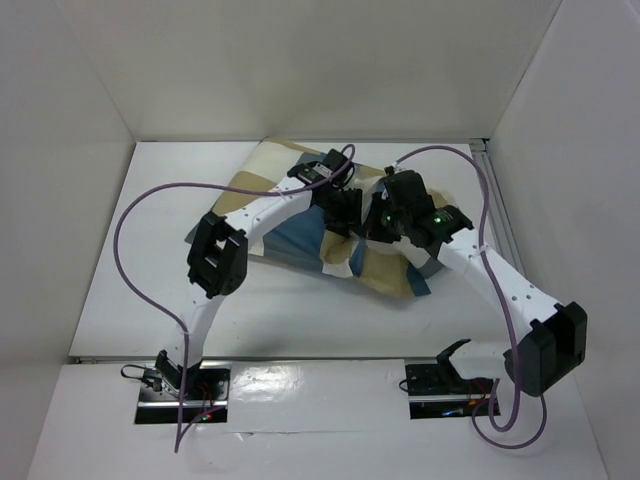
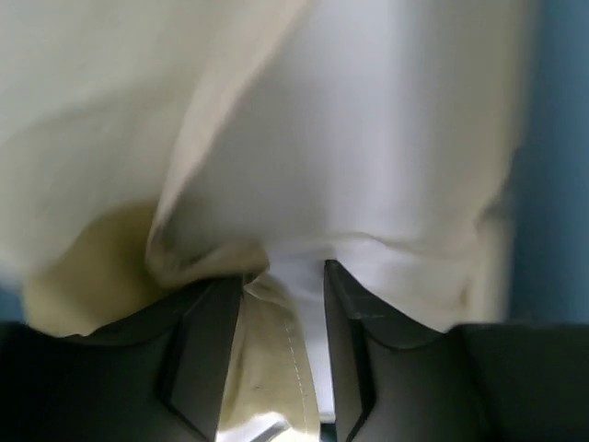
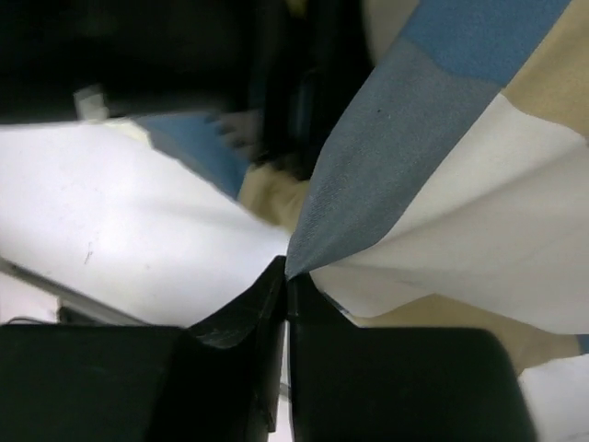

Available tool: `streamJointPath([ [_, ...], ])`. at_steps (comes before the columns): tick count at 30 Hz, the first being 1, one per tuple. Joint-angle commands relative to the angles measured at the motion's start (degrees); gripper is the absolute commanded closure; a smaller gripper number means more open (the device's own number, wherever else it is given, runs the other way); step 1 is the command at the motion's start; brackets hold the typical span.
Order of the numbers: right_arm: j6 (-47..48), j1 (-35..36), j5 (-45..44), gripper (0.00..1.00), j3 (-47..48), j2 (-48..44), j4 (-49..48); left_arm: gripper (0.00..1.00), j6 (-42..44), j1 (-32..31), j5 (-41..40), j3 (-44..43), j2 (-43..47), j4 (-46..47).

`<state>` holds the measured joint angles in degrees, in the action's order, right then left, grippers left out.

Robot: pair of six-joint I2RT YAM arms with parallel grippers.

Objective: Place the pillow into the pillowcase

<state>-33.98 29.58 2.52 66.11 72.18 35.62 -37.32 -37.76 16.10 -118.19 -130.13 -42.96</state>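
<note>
Slippage threatens: the right gripper pinches shut on only a thin blue fold of the pillowcase at upper centre, while the left gripper straddles seemingly the pillow with parted fingers — grip unclear.

Pinched tight between the closed tips of the right gripper: a fold of the pillowcase, drawn to a sharp point at low centre. Fanning up and rightward from that pinch, taut creases through a grey-blue block, a brighter blue one at the top edge, tan at far right, cream below. Off to the left, white table. Above it, a dark, blurred shape, too soft to identify, with more blue and tan cloth just beneath.
</note>
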Motion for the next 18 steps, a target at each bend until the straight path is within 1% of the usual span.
streamJointPath([
  [1,2.42,-2.24,-0.95,0.82,0.96,3.39,-2.13,0.44,3.12,1.55,-1.78,1.99,9.07,0.87],
  [2,2.42,-4.16,-0.94,0.69,0.95,4.27,0.13,0.42,3.13,1.55,-1.16,2.61,10.49,0.16],
  [3,2.42,-4.88,-0.94,0.61,0.95,5.07,1.03,0.39,3.13,2.07,0.32,2.62,11.72,-0.71],
  [5,2.42,-6.81,-1.56,0.37,0.95,5.07,2.35,0.35,3.74,2.68,0.34,4.19,14.88,-3.61],
  [6,2.42,-7.52,-2.25,0.34,0.95,5.07,3.66,0.31,3.75,2.69,-0.36,4.20,15.77,-4.84],
  [9,1.81,-10.50,-3.32,0.34,2.09,4.46,7.26,0.31,5.41,3.74,-1.77,7.18,19.29,-7.40],
  [10,1.29,-11.03,-3.32,0.37,2.10,4.46,7.88,0.33,5.42,4.44,-2.47,8.93,20.17,-7.40],
  [12,1.28,-11.04,-3.32,0.48,3.67,4.46,7.89,0.35,6.64,4.45,-3.00,10.17,21.31,-7.40],
  [13,1.28,-11.04,-3.32,0.61,3.68,4.46,7.89,0.35,6.65,4.45,-3.00,10.70,21.93,-7.40],
  [14,1.28,-11.04,-3.32,0.65,4.98,4.46,7.89,0.35,7.43,4.45,-3.00,10.70,21.93,-7.40],
  [16,1.81,-11.04,-3.32,0.65,6.13,6.38,7.89,0.35,7.97,4.45,-2.04,10.18,21.06,-7.40],
  [17,1.81,-11.04,-2.79,0.47,7.44,8.22,7.89,0.35,7.97,4.45,-2.04,9.48,20.01,-7.40],
  [18,2.50,-10.43,-2.79,0.41,7.98,9.19,7.89,0.35,8.49,4.45,-2.04,8.95,19.30,-7.40],
])
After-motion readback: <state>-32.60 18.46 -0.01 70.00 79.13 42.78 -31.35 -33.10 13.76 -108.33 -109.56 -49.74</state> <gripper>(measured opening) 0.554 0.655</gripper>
